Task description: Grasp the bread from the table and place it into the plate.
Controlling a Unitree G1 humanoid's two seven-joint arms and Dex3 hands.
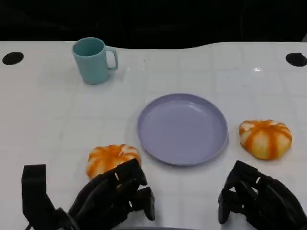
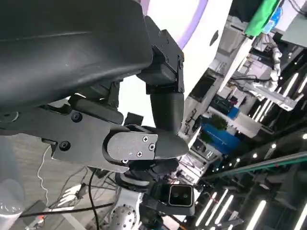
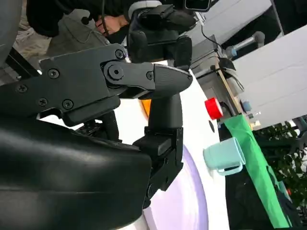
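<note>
At the lower left of the head view your left hand (image 1: 112, 199) sits just behind one bread roll (image 1: 111, 158), fingers nearly closed and holding nothing; closing from here could shove the roll toward the purple plate (image 1: 182, 128) at centre instead of gripping it. At the right, a second bread roll (image 1: 265, 138) lies beside the plate, and your right hand (image 1: 261, 201) below it is empty too, so watch you don't knock that one.

My left hand (image 1: 112, 199) and right hand (image 1: 259, 199) are showing matte black, blocky finger links. Rounded glossy black shells are covering my wrists, and small round screws are dotting the flat plates.
</note>
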